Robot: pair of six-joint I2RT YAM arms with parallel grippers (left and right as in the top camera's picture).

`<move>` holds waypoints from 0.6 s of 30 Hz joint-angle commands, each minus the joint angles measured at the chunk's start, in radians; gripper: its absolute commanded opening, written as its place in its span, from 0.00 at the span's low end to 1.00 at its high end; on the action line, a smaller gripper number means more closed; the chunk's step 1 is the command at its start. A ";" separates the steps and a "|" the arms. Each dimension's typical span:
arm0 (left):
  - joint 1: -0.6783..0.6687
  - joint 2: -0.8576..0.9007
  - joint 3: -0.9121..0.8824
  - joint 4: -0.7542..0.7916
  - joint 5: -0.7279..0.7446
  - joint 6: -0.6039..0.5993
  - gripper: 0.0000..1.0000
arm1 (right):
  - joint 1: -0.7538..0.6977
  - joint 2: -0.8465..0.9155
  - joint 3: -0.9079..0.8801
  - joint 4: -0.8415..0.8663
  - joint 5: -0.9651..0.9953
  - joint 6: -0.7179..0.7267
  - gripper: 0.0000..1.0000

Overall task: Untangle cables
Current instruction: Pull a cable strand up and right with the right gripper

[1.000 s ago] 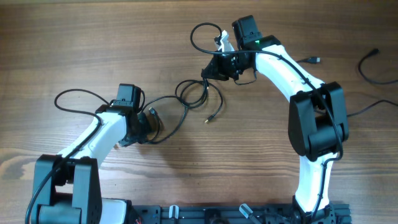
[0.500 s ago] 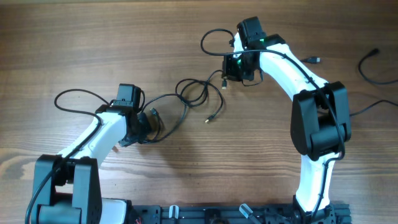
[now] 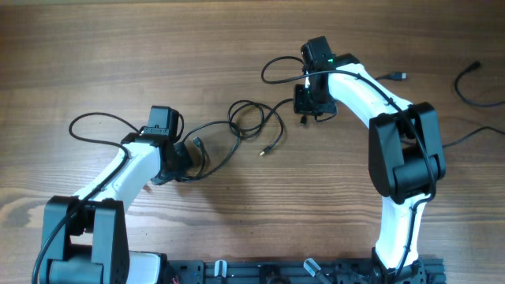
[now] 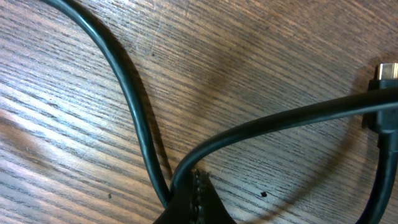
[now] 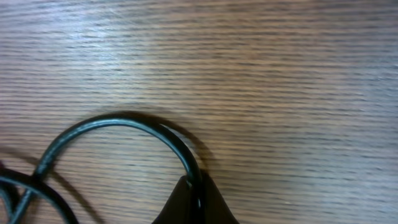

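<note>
Both jaws clenched on thin glossy black cables (image 4: 133,102), rounded looping strands, grained wooden table (image 5: 249,62)

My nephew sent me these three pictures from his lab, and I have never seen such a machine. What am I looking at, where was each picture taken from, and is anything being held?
These are two white robot arms at a wooden table. The wide picture looks straight down from above: the left arm and the right arm reach in from the bottom edge. The two close-ups come from small cameras on the wrists, one on each arm. Thin black cables lie in loops on the wood between the arms, and another cable lies at the far right. The left gripper is shut on a black strand, with a plug close by. The right gripper is shut on a curved strand. Whether both hold the same cable, I cannot tell.
</note>
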 commanded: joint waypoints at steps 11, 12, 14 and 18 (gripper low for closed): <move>0.005 0.020 -0.026 0.007 -0.014 -0.010 0.04 | -0.008 -0.021 -0.015 -0.074 0.077 -0.228 0.06; 0.005 0.020 -0.026 0.010 -0.013 -0.010 0.04 | -0.008 -0.021 -0.015 -0.076 0.053 -0.230 0.14; 0.005 0.020 -0.026 0.011 -0.010 -0.010 0.04 | -0.008 -0.021 -0.015 -0.074 0.040 -0.229 0.19; 0.005 0.020 -0.026 0.011 -0.003 -0.010 0.04 | -0.008 -0.021 -0.015 -0.061 0.041 -0.233 0.42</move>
